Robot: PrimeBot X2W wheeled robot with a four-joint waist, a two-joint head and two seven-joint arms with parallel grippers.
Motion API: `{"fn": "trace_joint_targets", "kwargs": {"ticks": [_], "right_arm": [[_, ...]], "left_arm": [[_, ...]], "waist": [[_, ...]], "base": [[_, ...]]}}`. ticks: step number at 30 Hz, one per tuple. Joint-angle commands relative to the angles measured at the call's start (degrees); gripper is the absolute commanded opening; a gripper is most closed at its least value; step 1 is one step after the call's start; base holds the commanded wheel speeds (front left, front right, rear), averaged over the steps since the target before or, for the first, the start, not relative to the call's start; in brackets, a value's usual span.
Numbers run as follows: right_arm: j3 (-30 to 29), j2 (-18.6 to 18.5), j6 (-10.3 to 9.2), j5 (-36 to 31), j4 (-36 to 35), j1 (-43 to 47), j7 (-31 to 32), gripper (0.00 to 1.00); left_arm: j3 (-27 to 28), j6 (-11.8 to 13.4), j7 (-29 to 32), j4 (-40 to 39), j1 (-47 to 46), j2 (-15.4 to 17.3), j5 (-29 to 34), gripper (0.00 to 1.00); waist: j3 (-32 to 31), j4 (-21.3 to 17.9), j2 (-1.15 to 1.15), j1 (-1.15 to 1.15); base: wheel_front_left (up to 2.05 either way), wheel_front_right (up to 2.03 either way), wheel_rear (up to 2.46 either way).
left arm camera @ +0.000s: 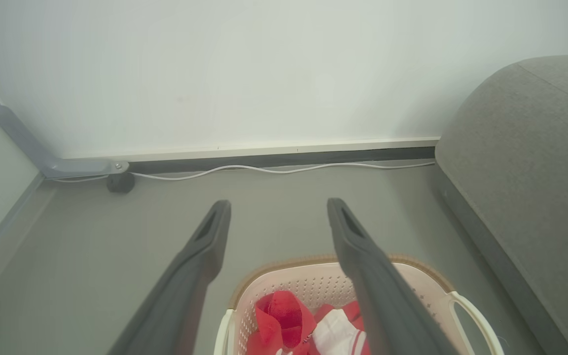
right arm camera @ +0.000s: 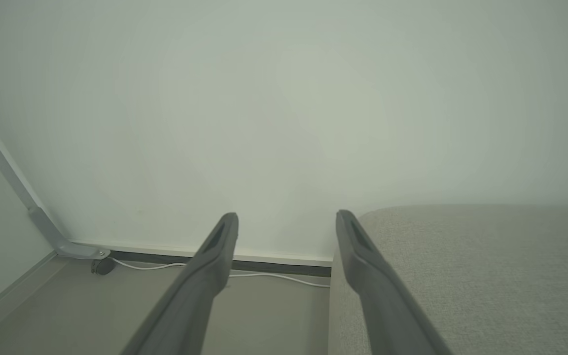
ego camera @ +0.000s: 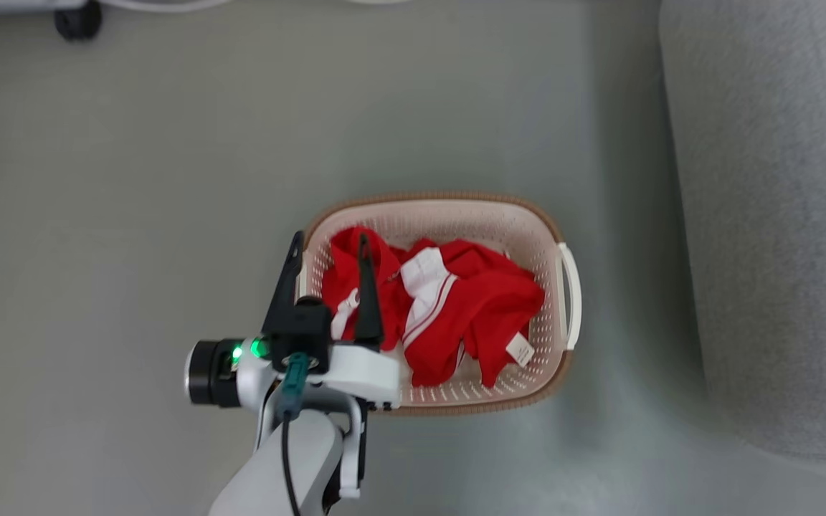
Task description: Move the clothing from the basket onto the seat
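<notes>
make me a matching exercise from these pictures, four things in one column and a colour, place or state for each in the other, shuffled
Column one
1. clothing
2. basket
3. seat
4. left gripper

Column two
A. grey fabric, to the right of the basket in the head view
B. open, fingers over the basket's left rim
C. bright red with white trim, piled in the basket
D. cream, perforated sides, brown rim

Pairs: 1-C, 2-D, 3-A, 4-B
</notes>
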Motion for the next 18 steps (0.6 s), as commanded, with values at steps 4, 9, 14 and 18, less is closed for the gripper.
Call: {"fn": "trace_joint_targets", "kwargs": {"ticks": [4, 9, 14, 18], "right_arm": [[-1.68, -3.72, 0.24, 1.14, -4.03, 0.04, -0.75, 1.00], [-3.34, -4.72, 0.24, 1.87, -6.92, -1.04, -0.75, 1.00], [-3.94, -4.89, 0.24, 2.23, -9.07, -2.22, -0.75, 1.00], [-4.35, -4.73, 0.24, 2.35, -10.69, -2.97, -0.75, 1.00]], "left_arm": [[-2.82, 0.86, -0.59, 0.11, -4.92, 0.36, -2.24, 1.00], [-7.59, -1.62, -0.59, 3.55, -9.92, 0.36, -6.13, 1.00], [-11.82, -6.95, -0.59, 8.77, -14.84, 0.36, -10.37, 1.00], [-15.21, -12.19, -0.59, 12.32, -18.71, 0.36, -14.78, 1.00]], "waist": [[7.54, -0.28, 0.00, 0.00], [12.49, -1.30, 0.00, 0.00], [16.44, -2.63, 0.00, 0.00], [19.20, -3.58, 0.00, 0.00]], "base": [[0.00, 0.00, 0.00], [0.00, 0.00, 0.00], [0.00, 0.00, 0.00], [0.00, 0.00, 0.00]]}}
